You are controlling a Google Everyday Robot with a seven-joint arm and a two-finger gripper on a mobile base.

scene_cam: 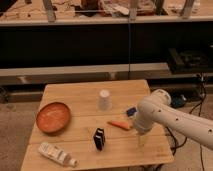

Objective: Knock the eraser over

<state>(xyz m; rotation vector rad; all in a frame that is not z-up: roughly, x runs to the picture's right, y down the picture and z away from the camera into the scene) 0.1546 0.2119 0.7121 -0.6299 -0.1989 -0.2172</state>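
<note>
6 loose things share the wooden table (75, 92), 1 of each kind. Nearest the front edge, at the picture's left corner, 1 white bottle (56, 154) with a label lies on its side. Next back, near the middle of the table, 1 eraser (99, 138) stands upright on its end, a small black block with a paler stripe, touching nothing around it. Level with it and toward the picture's right hangs the gripper (141, 139), pointing down well above the wood near the right front corner; whether it is wide or narrow I cannot tell, and it holds nothing that can be seen. Only bare tabletop lies between the gripper and the eraser. Just behind that gap, 1 short orange piece (119, 124) lies flat, its right end close under the robot's 1 white arm (170, 117), which comes in from the picture's right and bends down to the gripper. At the left side of the table, well apart from the eraser, sits 1 round orange bowl (53, 117). Farther back, 1 blue block (131, 111) shows at the edge of the arm's rounded joint, partly covered by it. Farthest of the 6, 1 white cup (104, 99) stands upside down behind the eraser, near the middle of the table. Beyond the far edge runs a pale rail (75, 70) in front of dark shelving.
</note>
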